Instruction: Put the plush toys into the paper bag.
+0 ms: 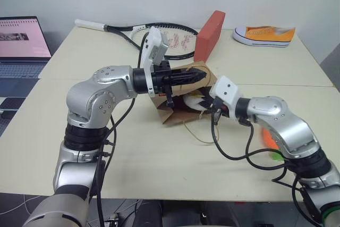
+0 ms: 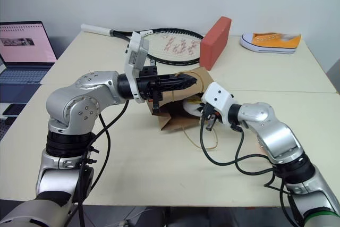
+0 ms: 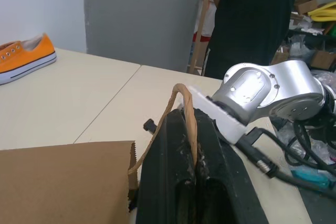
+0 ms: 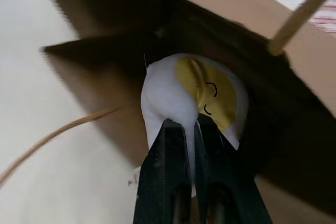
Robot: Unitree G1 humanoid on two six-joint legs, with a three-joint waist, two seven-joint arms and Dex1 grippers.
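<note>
**Operator:** Status of the insertion step?

**Technician:** Paper bag [image 2: 178,111] lying on its side on the table [image 1: 159,158], mouth turned toward the right arm. Left gripper [image 3: 193,174] with fingers pressed together on a twisted loop handle [image 3: 181,114], holding the upper lip of the mouth raised. Right gripper [image 4: 195,135] with fingers pinched on the white egg-shaped plush [image 4: 189,95], yellow face toward the wrist camera, already at the dark opening of the bag.

**Operator:** Second toy?

**Technician:** Orange carrot plush [image 1: 270,141] on the table beside the right forearm, partly hidden — well apart from the bag. Not yet handled.

**Operator:** Procedure for a clean drop?

**Technician:** Keep the handle high and steady; a slack lip likely closes the mouth over the toy. Carry the egg past the rim, deep toward the bag's bottom, before letting go — released at the edge, probably rolls back out onto the table. Approach low and along the bag's lower wall to avoid pushing the light paper away. Mind the free loop handle [image 1: 194,131] trailing on the table near the right wrist cable; snagging would drag the bag. Withdraw straight back along the entry line, fingers clear of the paper edge.

**Operator:** Obstructions?

**Technician:** Red block [image 1: 209,34], racket [image 1: 159,35] and orange sneaker [image 1: 265,34] behind the bag, clear of the working path.
</note>
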